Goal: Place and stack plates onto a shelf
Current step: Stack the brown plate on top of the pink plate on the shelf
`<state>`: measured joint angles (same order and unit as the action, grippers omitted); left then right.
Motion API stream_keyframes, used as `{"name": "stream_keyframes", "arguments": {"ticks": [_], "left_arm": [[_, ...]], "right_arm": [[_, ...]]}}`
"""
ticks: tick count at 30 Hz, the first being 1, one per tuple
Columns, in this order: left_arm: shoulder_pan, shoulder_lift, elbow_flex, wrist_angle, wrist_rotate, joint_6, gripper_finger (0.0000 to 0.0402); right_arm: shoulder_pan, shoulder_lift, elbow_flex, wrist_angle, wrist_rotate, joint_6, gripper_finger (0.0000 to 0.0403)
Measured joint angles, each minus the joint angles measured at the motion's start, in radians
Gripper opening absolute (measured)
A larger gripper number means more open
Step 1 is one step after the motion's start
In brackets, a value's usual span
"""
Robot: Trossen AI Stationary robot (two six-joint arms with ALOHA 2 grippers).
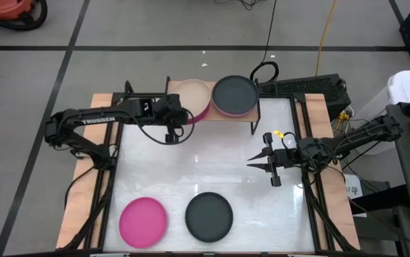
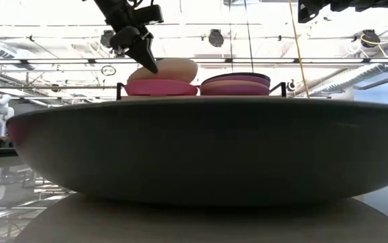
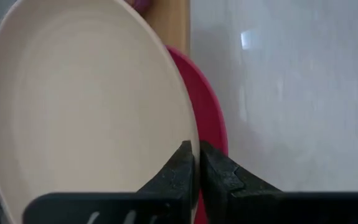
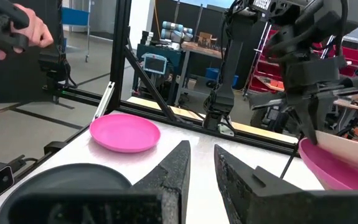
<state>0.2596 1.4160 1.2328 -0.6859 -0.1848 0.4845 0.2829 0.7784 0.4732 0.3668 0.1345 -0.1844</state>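
My left gripper (image 1: 181, 116) is shut on a beige plate (image 1: 194, 95) over the left half of the light-wood shelf (image 1: 226, 118). Under it a hot pink plate (image 3: 211, 118) lies on the shelf. On the shelf's right half stands a stack (image 2: 235, 84) topped by a dark grey plate (image 1: 234, 95). A hot pink plate (image 1: 143, 221) and a dark grey plate (image 1: 209, 216) lie flat near the table's near edge. My right gripper (image 1: 263, 171) hangs open over the table's right side, touching nothing. My left gripper pinches the beige plate's rim (image 3: 190, 134) between its two fingers, at the side facing the table's near-left. The fingers come in slanting down from the table's left. The plate (image 2: 170, 69) is tilted, its held side raised above the hot pink plate (image 2: 161, 88).
Free white tabletop (image 1: 205, 160) lies between the shelf and the two near plates. The right wrist view shows black frame posts (image 4: 122, 37) and a person's hand (image 4: 17, 31) beyond the table. Cables (image 1: 265, 71) run behind the shelf.
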Motion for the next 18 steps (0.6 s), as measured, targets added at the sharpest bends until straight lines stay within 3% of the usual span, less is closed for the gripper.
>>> {"name": "stream_keyframes", "arguments": {"ticks": [14, 18], "left_arm": [[0.000, -0.001, 0.001, -0.012, 0.024, 0.030, 0.0025], [0.000, -0.001, 0.002, -0.009, 0.034, 0.013, 0.0050]], "right_arm": [[0.000, 0.000, 0.000, 0.000, 0.000, -0.001, 0.0059], [0.000, 0.000, 0.000, 0.000, 0.000, -0.001, 0.0059]]}}
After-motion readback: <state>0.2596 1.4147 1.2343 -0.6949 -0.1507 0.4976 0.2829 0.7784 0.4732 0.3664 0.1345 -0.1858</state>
